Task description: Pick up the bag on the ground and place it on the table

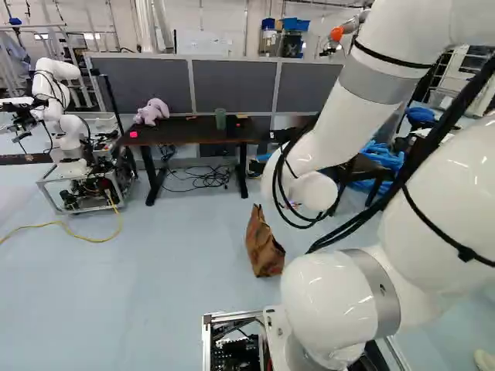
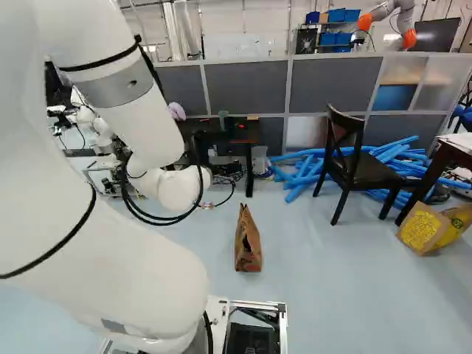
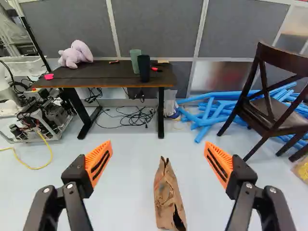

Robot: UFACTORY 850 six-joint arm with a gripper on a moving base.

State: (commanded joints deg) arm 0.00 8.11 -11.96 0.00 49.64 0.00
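A: Layout, largest first?
B: Beyond the bag [image 3: 166,192], the surface [image 3: 108,72]. The bag stands upright on the floor [image 3: 130,183], ahead of us.
A: Handling?
B: Creased brown paper; we judge it light, soft, easily torn. We'd pinch its narrow top. Contents: hidden.
A: Gripper [image 3: 158,142]?
B: Spread wide, holding nothing.
A: Other containers?
B: Black cup [image 3: 144,70], green cup [image 3: 134,57], both on the surface; we can't see inside.
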